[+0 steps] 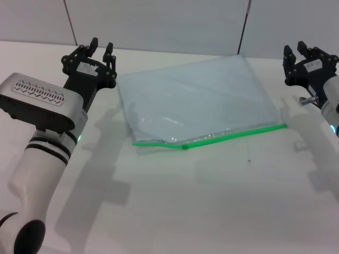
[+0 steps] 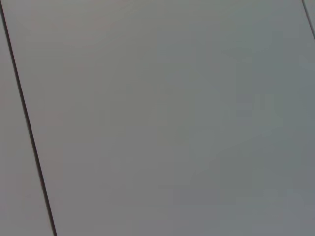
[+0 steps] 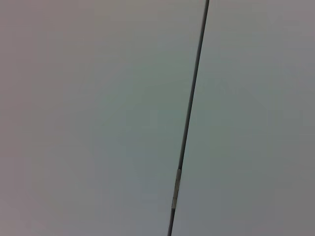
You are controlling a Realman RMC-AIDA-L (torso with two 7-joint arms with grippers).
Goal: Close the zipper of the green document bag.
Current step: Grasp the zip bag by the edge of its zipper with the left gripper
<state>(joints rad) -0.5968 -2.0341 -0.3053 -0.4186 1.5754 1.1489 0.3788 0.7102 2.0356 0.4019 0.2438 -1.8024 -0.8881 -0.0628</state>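
The green document bag (image 1: 196,98) lies flat on the white table, a translucent pale blue-grey pouch turned slightly askew. Its bright green zipper (image 1: 233,133) runs along the near edge, with a small green slider (image 1: 184,146) left of the strip's middle. My left gripper (image 1: 100,50) is raised at the far left, just beyond the bag's left corner, fingers apart and empty. At the far right my right gripper (image 1: 296,52) is also raised, open and empty, clear of the bag. Both wrist views show only grey wall panels.
The white table (image 1: 175,206) stretches wide in front of the bag. A grey panelled wall (image 1: 159,21) stands behind the table's far edge. A tiny dark speck (image 1: 249,160) lies on the table near the zipper.
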